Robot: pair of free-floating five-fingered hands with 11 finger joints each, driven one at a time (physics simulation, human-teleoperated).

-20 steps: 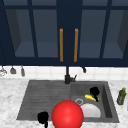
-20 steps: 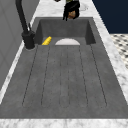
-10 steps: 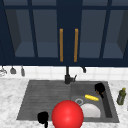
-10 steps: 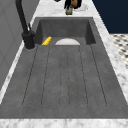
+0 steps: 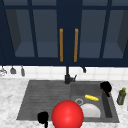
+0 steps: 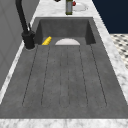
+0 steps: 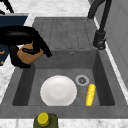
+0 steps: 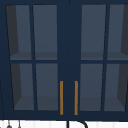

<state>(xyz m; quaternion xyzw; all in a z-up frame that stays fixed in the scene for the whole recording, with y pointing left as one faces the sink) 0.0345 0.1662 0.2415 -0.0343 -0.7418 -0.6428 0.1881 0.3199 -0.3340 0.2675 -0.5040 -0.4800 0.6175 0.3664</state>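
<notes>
on the left i see my left hand (image 5: 43,117) in the air at the front edge of the sink (image 5: 37,100), just beside a big red ball (image 5: 67,115), and i cannot tell if its fingers are open or closed. in the sink bowl a white plate (image 7: 58,90) lies flat, with a yellow corn cob (image 7: 90,94) just beside it and the drain (image 7: 82,80) near both. on the right my right hand (image 5: 106,87) is over the sink's right rim, near a green bottle (image 5: 121,96), and from the right side its fingers are curled round a brown thing (image 7: 28,53).
</notes>
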